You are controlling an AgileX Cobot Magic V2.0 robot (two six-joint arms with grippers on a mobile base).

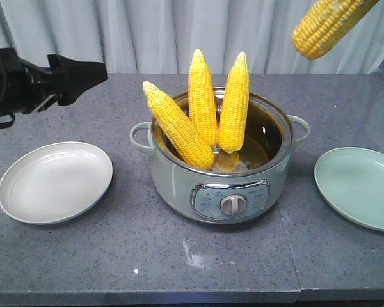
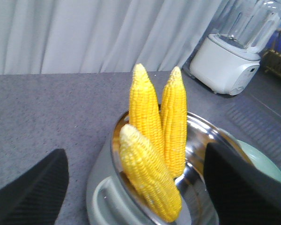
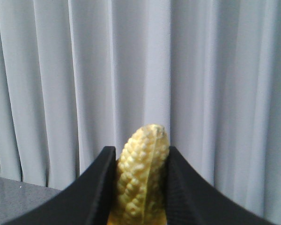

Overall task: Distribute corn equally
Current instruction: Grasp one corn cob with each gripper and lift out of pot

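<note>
Step in hand: one cob is judged to be on its way to a plate; both plates are bare, so the sharing-out is barely begun.
Right gripper: its fingers are clamped on the held cob, one pad on each flank, with the pale blunt end standing up between them.
Below the right fingers: the green plate is seen well beneath the raised cob in the front view.
Beyond the right fingers: only the grey curtain is shown.
Left gripper: its fingers are spread wide; nothing is held or touched.
Below the left fingers: the white plate lies on the table.
Ahead of the left fingers: the three cobs are stood tips-up in the electric pot.
Further beyond them: a white blender is seen.
Next move: the left gripper is to go to the pot and take hold of the leftmost cob, while the right keeps its cob raised; with four cobs, two per plate are judged to be owed.
</note>
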